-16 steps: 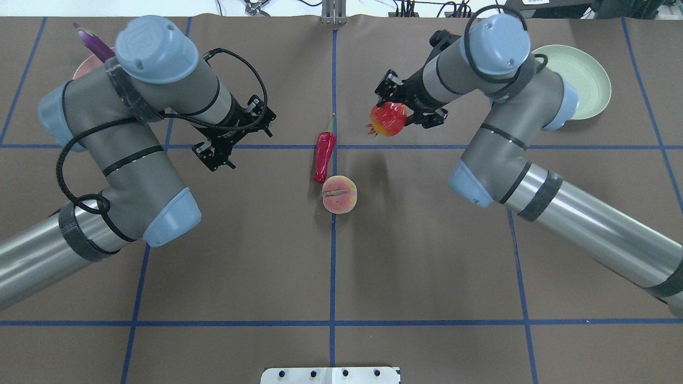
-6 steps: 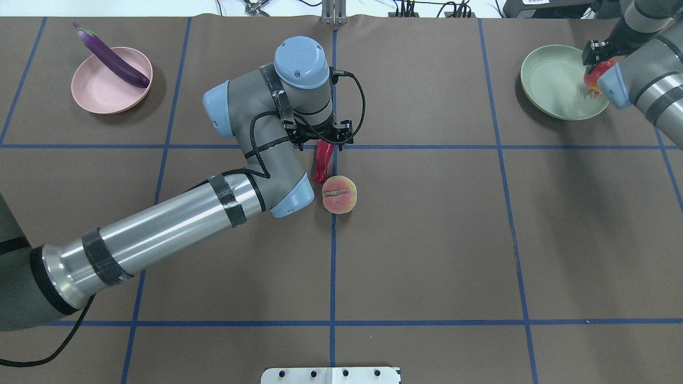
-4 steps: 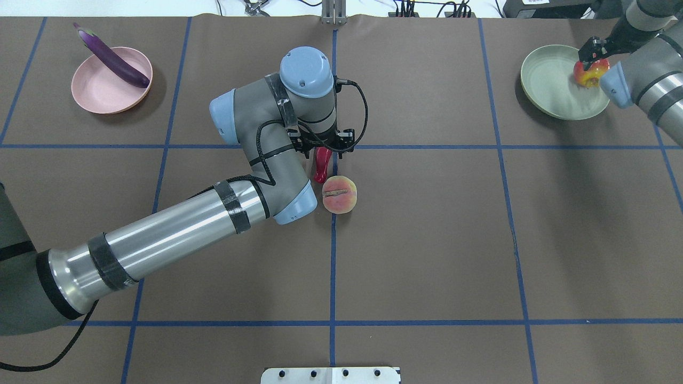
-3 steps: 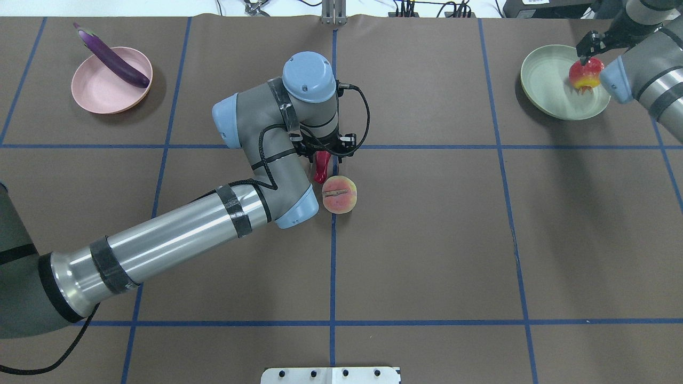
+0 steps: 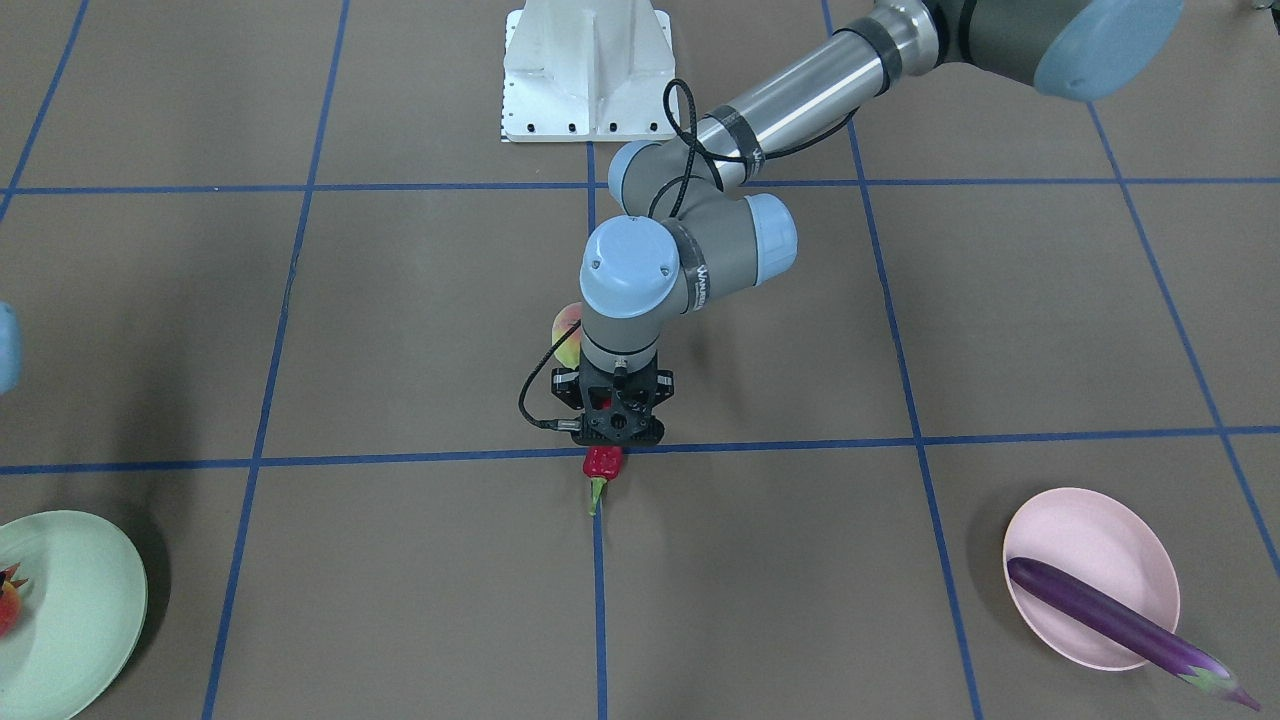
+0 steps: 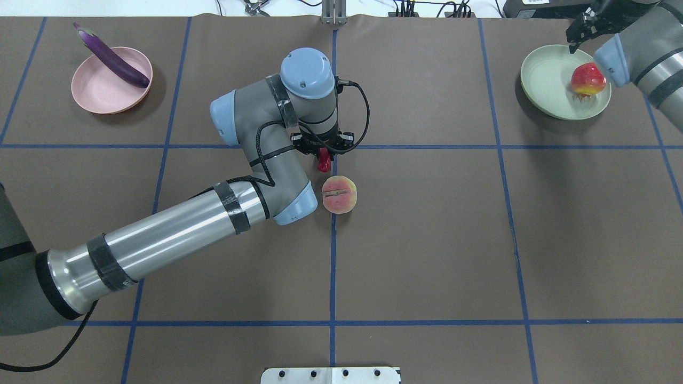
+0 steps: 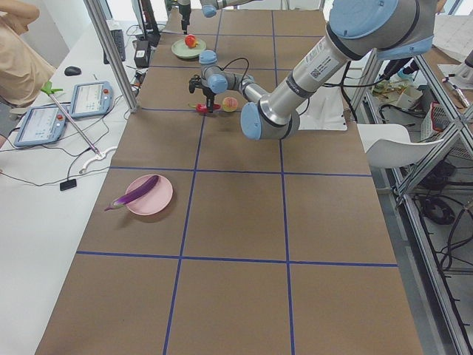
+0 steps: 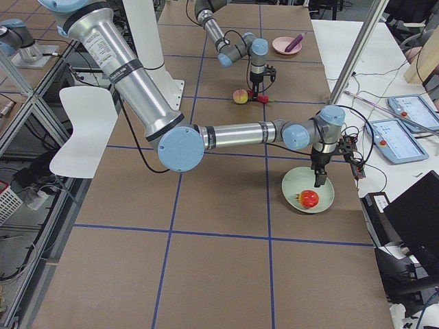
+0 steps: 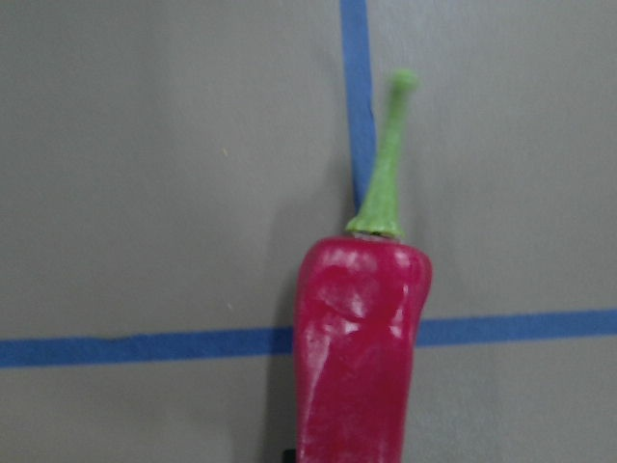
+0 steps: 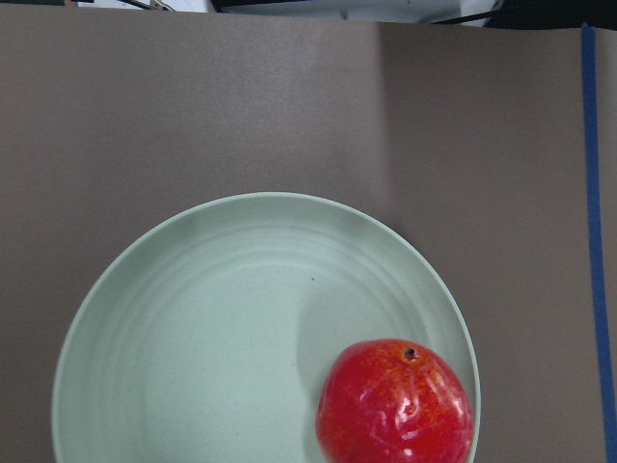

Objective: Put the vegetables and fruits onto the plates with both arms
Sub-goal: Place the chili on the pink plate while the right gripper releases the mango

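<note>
1. Chili pepper (image 9: 362, 338) is sitting in my left claw (image 5: 610, 440), near the middle of the desk (image 6: 427, 240). I am clenching it across the thick part of its body, with the green stem poking out toward the far edge. My fingers are in view below the wrist, so I am judging this grip from how they sit around the pepper.
2. I am treating it as light, stiff and slick-skinned. I am judging the broad shoulder below the stem a safer hold than the tapering tip, where it could squirt out.
3. The peach (image 6: 339, 194) is lying just beside the pepper, on the side toward my base. It is looking round and prone to rolling, so I would be taking it across its widest part.
4. The pink plate (image 6: 96, 96) is sitting in the far left corner, with the eggplant (image 6: 112, 58) lying slantwise across it and overhanging the rim.
5. My right claw (image 6: 579, 34) is hanging released above the far rim of the mint plate (image 6: 549, 80) in the far right corner. The red-orange fruit (image 6: 588, 80) is resting on that plate, apart from the fingers.
</note>
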Tool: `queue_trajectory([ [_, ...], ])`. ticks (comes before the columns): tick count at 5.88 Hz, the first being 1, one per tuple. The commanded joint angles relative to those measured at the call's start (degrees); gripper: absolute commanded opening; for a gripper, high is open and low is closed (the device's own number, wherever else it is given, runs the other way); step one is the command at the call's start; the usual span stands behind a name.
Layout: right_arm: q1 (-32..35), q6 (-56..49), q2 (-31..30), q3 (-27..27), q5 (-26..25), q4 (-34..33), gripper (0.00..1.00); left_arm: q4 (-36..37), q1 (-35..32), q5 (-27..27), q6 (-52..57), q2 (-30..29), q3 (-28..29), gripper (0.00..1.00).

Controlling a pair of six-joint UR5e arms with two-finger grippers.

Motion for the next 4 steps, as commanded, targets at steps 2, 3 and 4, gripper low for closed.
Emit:
queue_trajectory([
  [2,0.0,2.8,-0.8,4.8,3.8,-1.5,1.00,0.0,-13.7,-9.1,6.8,10.4,-6.6,0.00],
  [3,-0.2,4.5,-2.6,8.1,5.3,-1.5,1.00,0.6,-20.7,-11.2,12.6,13.5,-6.0,0.00],
  [4,-0.6,6.0,-3.1,9.6,5.5,-1.5,1.00,0.6,-25.1,-11.5,15.0,14.5,-2.4,0.00],
])
